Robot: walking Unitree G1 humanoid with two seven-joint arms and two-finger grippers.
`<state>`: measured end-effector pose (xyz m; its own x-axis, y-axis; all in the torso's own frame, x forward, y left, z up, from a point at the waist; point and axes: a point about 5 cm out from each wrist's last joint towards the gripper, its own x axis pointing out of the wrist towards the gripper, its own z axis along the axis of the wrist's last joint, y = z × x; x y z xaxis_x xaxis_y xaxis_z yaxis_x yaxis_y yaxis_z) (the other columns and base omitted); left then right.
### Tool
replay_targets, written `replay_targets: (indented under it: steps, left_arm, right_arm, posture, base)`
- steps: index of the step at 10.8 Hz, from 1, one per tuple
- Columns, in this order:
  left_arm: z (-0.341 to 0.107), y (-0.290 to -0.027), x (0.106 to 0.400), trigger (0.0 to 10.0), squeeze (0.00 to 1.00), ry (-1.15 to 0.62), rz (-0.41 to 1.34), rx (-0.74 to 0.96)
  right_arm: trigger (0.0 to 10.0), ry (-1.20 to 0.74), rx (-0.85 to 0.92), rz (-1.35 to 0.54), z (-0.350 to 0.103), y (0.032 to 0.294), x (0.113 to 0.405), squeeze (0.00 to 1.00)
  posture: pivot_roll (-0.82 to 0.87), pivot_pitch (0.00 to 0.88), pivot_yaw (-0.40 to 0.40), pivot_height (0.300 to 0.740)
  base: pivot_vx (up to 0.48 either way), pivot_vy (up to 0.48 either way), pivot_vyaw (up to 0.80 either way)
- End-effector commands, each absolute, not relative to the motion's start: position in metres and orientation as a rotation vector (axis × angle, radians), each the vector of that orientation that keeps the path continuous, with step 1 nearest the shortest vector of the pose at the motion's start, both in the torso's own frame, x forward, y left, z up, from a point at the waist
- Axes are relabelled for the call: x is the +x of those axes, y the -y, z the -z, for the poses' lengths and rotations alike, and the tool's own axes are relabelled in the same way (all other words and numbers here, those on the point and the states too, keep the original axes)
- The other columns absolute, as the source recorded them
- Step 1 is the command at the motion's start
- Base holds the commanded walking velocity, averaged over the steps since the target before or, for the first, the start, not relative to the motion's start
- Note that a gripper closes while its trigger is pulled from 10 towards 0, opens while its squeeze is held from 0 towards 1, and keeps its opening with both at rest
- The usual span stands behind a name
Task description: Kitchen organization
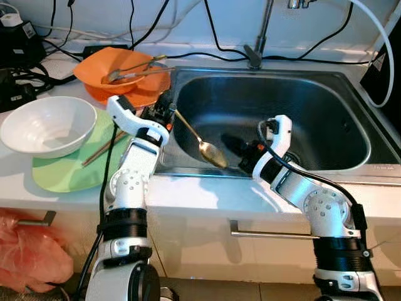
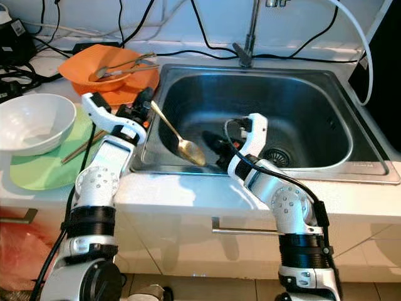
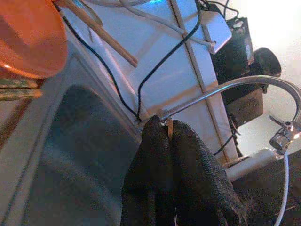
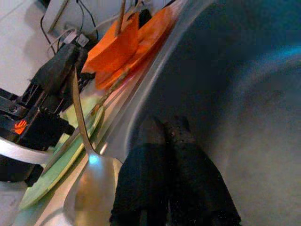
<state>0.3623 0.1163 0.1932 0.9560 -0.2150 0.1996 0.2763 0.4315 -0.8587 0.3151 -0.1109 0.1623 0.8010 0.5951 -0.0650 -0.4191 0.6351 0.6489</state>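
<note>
My left gripper point(image 1: 168, 111) is shut on the handle of a long metal spoon point(image 1: 202, 143) at the steel sink's point(image 1: 351, 100) left rim. The spoon slants down into the basin, its bowl point(image 2: 190, 152) near the front wall. In the left wrist view the thin handle point(image 3: 169, 129) shows pinched between the fingers point(image 3: 193, 165). My right gripper point(image 1: 233, 145) hangs near the sink's front rim, just right of the spoon's bowl, shut with nothing in it; its pads point(image 4: 183, 136) meet over the sink floor.
An orange bowl point(image 1: 103, 72) holding cutlery sits on an orange plate behind the sink's left corner. A white bowl point(image 1: 47, 125) rests on a green plate point(image 1: 62, 172) with chopsticks point(image 1: 103, 148). Cables and a faucet point(image 1: 257, 50) line the back wall. A drain point(image 2: 276, 157) is in the basin.
</note>
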Motion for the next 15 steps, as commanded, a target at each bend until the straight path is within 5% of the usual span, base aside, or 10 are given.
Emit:
replay_targets:
  steps: [1,2,7,10,14,15]
  left_arm:
    - [-0.202,-0.114,0.369,10.0,0.00,0.072,0.286,-1.060]
    - [-0.202,-0.117,0.372,10.0,0.00,0.074,0.251,-1.038]
    - [-0.195,-0.091,0.388,10.0,0.00,0.035,0.219,-0.676]
    - [-0.197,-0.063,0.391,10.0,0.00,0.033,0.317,-0.559]
    - [-0.176,-0.063,0.394,10.0,0.00,-0.001,0.246,-0.304]
    - [-0.168,-0.064,0.393,10.0,1.00,-0.026,0.269,-0.280]
  right_arm:
    - [10.0,-0.298,0.661,-0.536,-0.153,0.116,0.314,0.34]
    - [10.0,-0.282,0.659,-0.517,-0.152,0.118,0.315,1.00]
    - [10.0,-0.161,0.295,-0.281,-0.156,0.159,0.319,1.00]
    - [10.0,-0.126,0.261,-0.237,-0.160,0.167,0.319,1.00]
    - [10.0,-0.153,0.221,-0.296,-0.158,0.159,0.310,1.00]
    - [10.0,-0.166,0.179,-0.311,-0.157,0.161,0.308,1.00]
  posture:
    - [0.12,0.048,0.046,0.740]
    - [0.12,0.052,0.050,0.740]
    - [0.08,0.068,0.086,0.740]
    - [0.07,0.077,0.099,0.740]
    - [0.07,0.091,0.094,0.740]
    - [0.06,0.095,0.093,0.740]
  base:
    - [0.000,0.000,0.00]
    - [0.000,0.000,0.00]
    - [0.000,0.000,0.00]
    - [0.000,0.000,0.00]
    - [0.000,0.000,0.00]
    - [0.000,0.000,0.00]
